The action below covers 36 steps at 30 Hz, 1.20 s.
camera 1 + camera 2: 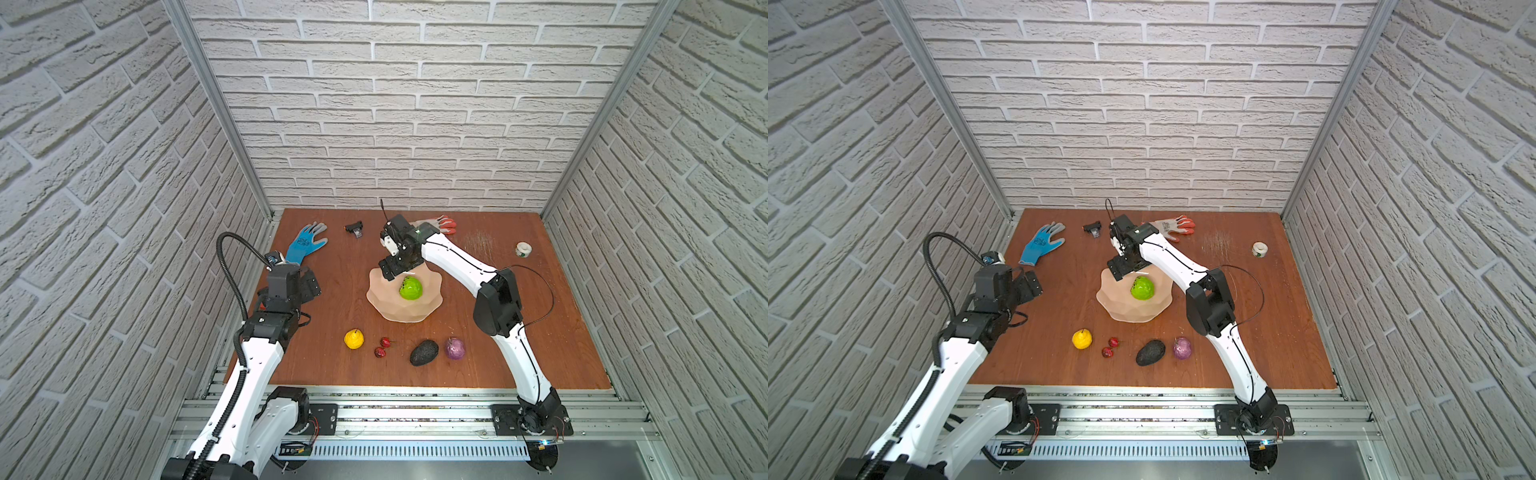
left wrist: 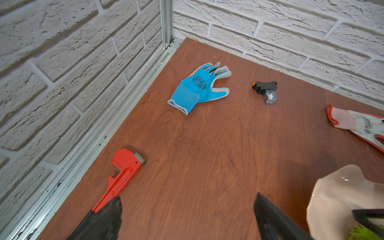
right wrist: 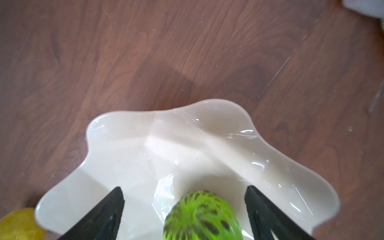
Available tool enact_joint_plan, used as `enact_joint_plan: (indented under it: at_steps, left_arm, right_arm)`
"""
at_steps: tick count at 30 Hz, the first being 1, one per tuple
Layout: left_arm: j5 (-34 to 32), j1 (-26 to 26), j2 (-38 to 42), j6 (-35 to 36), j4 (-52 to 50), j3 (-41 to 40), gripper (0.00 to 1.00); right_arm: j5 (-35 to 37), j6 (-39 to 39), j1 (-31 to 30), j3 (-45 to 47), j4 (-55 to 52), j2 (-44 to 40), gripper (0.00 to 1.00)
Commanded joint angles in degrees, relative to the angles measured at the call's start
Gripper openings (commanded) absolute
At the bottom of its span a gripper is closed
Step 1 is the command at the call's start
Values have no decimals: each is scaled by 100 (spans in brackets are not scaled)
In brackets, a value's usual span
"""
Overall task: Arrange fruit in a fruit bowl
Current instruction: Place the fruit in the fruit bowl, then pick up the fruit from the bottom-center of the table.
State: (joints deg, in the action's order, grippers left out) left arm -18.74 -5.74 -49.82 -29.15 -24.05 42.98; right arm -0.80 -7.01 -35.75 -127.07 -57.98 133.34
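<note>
Right gripper (image 3: 184,188) wide open, empty above pale peach scalloped bowl (image 1: 399,313); your blackish toy avocado (image 1: 424,352) lies base-side, nearer that arm.

Both top views look steeply down from high above the near edge, taking in the whole table (image 1: 561,340). The left wrist camera sits raised, facing the far left corner past a blue glove (image 2: 199,87). The right wrist camera hangs close over the bowl (image 3: 187,135), which all 4 views share.
</note>
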Motion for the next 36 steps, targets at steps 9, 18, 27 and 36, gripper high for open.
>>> enact_joint_plan:
  at_steps: [9, 18, 27, 36]
  left_arm:
    - [109, 38, 3, 7, -66, 94, 98]
    - [274, 29, -107, -56, -86, 157, 98]
    - [366, 11, -309, 25, -130, 268, 98]
    - [656, -15, -538, -72, -275, 430, 97]
  right_arm:
    - [84, 20, -46, 2672, 1308, -2330, 94]
    - [102, -297, -51, 4158, 1277, -3592, 93]
    - [302, -974, -57, 5304, 583, -5037, 89]
    - [372, -1769, -98, 6374, 35, -5708, 87]
